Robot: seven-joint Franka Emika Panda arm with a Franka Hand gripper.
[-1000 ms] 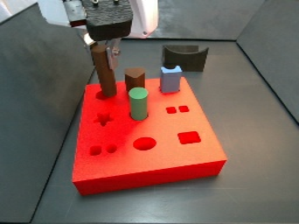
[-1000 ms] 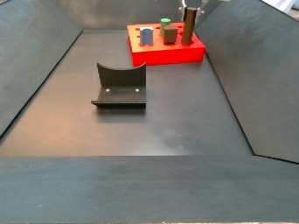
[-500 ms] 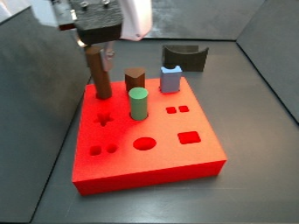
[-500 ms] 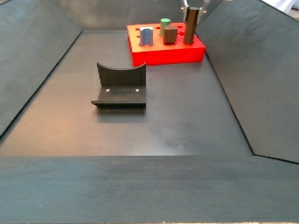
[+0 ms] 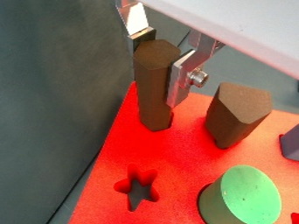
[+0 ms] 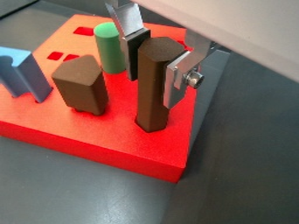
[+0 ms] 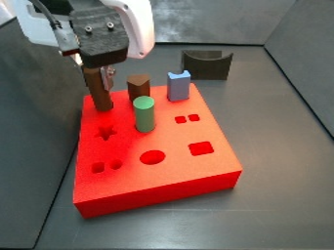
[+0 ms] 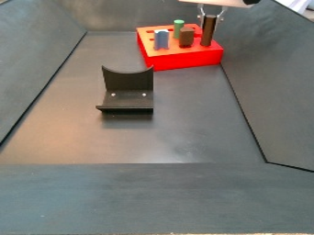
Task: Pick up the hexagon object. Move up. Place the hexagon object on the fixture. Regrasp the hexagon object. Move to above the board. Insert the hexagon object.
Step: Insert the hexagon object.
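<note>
The hexagon object, a dark-brown prism peg, stands upright with its lower end in the far left corner of the red board. My gripper is shut on its upper part. In both wrist views the silver fingers press on opposite sides of the hexagon object, and its foot sits in the board. The dark fixture stands apart on the floor. In a side view the gripper is over the board's edge.
On the board stand a green cylinder, a wider brown peg and a blue piece. A star cut-out lies open near the held peg. Sloping dark walls enclose the floor.
The gripper has come lower with the peg, which now sits deeper in the board. The board has slid a little sideways with it.
</note>
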